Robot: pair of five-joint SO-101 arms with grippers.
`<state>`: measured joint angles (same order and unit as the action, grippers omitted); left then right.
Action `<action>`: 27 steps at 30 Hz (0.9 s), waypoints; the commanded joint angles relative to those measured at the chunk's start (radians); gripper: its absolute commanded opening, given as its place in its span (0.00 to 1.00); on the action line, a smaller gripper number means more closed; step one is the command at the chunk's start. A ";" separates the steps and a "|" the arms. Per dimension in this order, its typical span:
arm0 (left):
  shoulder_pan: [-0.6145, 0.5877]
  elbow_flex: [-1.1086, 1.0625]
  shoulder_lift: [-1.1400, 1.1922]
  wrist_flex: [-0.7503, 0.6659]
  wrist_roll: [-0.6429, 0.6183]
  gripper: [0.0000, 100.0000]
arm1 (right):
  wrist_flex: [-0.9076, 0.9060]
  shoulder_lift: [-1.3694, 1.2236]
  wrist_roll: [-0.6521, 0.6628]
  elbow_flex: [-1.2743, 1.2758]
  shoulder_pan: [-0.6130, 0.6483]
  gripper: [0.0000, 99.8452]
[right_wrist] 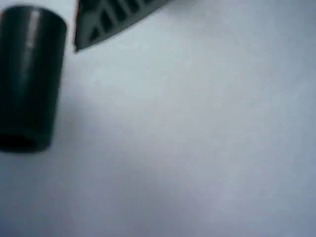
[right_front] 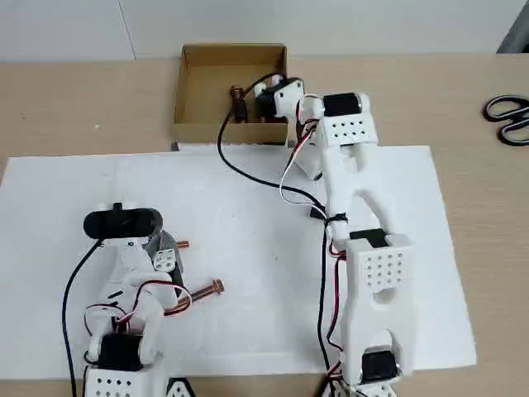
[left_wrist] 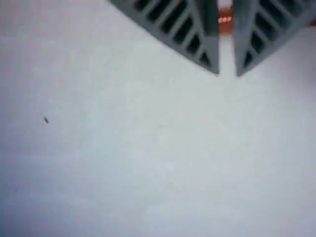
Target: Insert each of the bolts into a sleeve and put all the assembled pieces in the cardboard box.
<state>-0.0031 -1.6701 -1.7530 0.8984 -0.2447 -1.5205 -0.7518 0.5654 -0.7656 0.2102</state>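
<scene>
My left gripper (left_wrist: pixel 227 73) is shut on a copper bolt (left_wrist: pixel 224 19), low over the white paper. In the high view that bolt (right_front: pixel 182 244) sticks out beside the left gripper (right_front: pixel 165 252) at the sheet's front left. A second copper bolt (right_front: pixel 211 288) lies loose on the paper just right of that arm. A black sleeve (right_wrist: pixel 29 79) lies on the paper beside a grey part of my right gripper (right_wrist: pixel 113 17), apart from it. My right arm (right_front: pixel 343 132) stretches to the near right corner of the cardboard box (right_front: pixel 194 124). A dark piece with a copper end (right_front: pixel 238 103) lies inside.
A white paper sheet (right_front: pixel 248 223) covers most of the wooden table. Scissors (right_front: pixel 508 116) lie at the far right, off the sheet. A black cable (right_front: pixel 227 153) loops from the right wrist across the paper's far edge.
</scene>
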 commanded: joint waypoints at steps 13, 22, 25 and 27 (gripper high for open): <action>-0.003 0.004 -0.009 -0.017 0.008 0.01 | 0.084 -0.079 0.031 -0.008 0.010 0.20; -0.003 0.004 -0.009 -0.017 0.008 0.01 | 0.084 -0.156 0.029 -0.008 0.010 0.07; -0.003 0.004 -0.009 -0.017 0.008 0.01 | 0.076 -0.151 0.023 -0.008 0.010 0.02; -0.003 0.004 -0.009 -0.017 0.008 0.01 | 0.073 -0.125 0.021 -0.008 0.010 0.01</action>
<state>-0.0031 -1.6701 -1.7530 0.8984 -0.2447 -1.4377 -0.8823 0.5900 -0.7841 0.2163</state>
